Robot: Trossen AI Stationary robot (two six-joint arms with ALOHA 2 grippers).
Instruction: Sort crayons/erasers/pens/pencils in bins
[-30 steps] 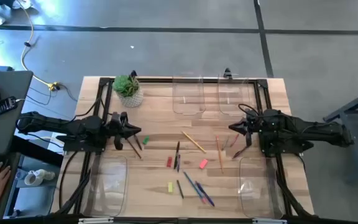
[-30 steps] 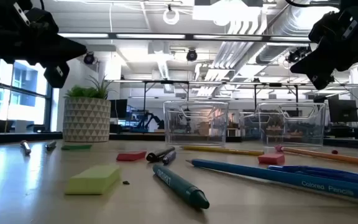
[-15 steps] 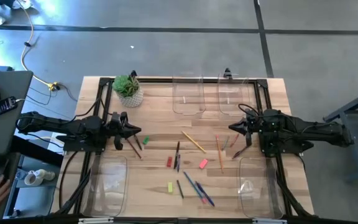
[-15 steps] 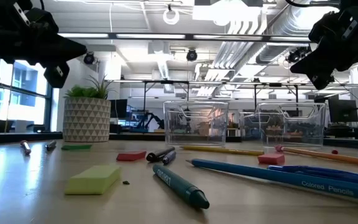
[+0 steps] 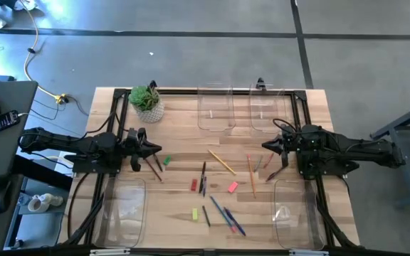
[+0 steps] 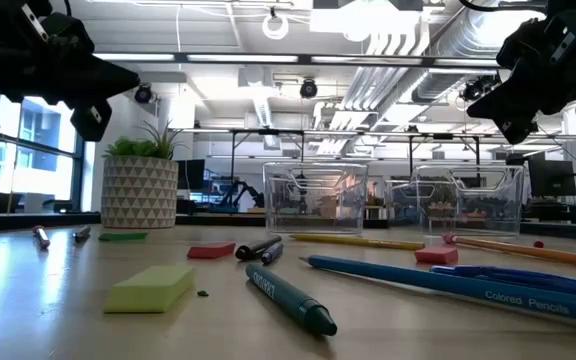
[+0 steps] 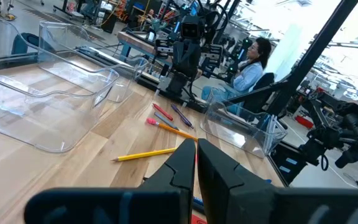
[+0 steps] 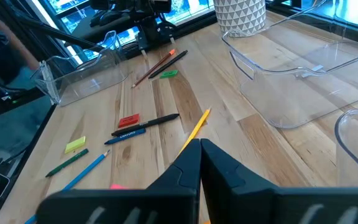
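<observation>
on the wooden worktop, both arms hover at mid-height on opposite sides, clear of everything. the left gripper sits at the left edge with its fingers clenched together on nothing; the right gripper sits at the right edge, fingers likewise pressed closed and empty. between them the loose items lie scattered: a yellow pencil and an orange-tan pencil toward the middle, a red eraser, a pink eraser, a yellow-green eraser and a green eraser just beside the left gripper. the four clear bins stand empty: two at the far edge, and one at each near corner. a potted plant stands at the far left.
</observation>
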